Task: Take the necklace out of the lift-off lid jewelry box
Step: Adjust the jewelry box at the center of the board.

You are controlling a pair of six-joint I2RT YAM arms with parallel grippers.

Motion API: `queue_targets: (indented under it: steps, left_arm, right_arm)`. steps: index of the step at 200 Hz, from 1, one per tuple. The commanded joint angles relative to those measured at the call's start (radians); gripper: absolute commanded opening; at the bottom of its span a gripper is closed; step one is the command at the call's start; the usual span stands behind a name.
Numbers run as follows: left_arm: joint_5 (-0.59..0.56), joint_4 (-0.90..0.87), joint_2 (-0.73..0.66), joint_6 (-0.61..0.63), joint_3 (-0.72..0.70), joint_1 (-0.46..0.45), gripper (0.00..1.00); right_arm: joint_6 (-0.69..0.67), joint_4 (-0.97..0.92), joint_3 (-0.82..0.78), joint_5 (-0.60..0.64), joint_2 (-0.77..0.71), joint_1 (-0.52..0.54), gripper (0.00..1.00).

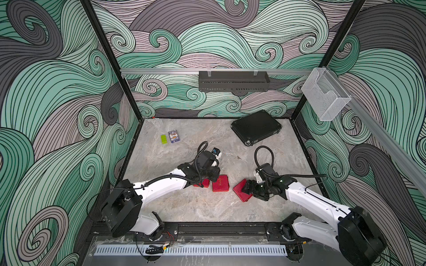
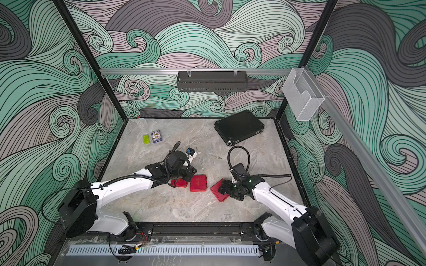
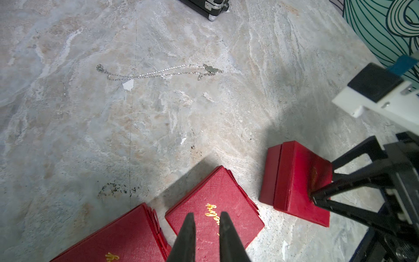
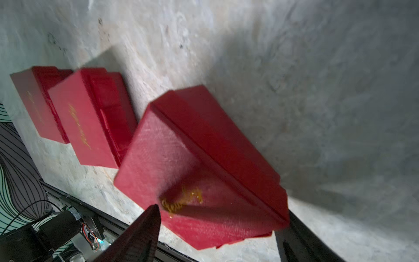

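Both arms reach inward from the near rail, wrists bent down. The right gripper (image 4: 223,214) straddles the right red box (image 4: 181,147), fingers spread wide past its two edges — contact unclear. The left gripper (image 3: 207,214) hangs well above the table near the middle red box (image 3: 226,195), fingers almost together, pinching nothing. Farther off, the necklace (image 3: 158,72) lies loose on the table (image 1: 184,207) — short of the black case (image 1: 255,126).

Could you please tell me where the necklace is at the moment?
The necklace lies stretched out on the bare tabletop in the left wrist view, outside every box, between the black case and the red jewelry boxes.
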Motion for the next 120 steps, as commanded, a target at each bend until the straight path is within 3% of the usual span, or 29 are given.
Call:
queue_targets:
  steps: [1,43,61,120]
  left_arm:
    - [0.007,-0.010,-0.010,0.005,0.007,0.007,0.20]
    - [0.204,0.016,0.018,0.093,0.001,0.004,0.20]
    - [0.238,0.004,0.046,0.099,-0.001,0.001,0.20]
    - [0.288,0.072,0.020,-0.081,-0.108,-0.050,0.15]
  right_arm:
    - [-0.079,0.051,0.072,-0.038,0.069,-0.028,0.81]
    - [-0.157,0.070,0.164,-0.112,0.236,-0.065,0.77]
    - [-0.192,0.023,0.203,-0.078,0.254,-0.068,0.77]
    - [-0.274,-0.149,0.254,-0.034,0.184,-0.067,0.81]
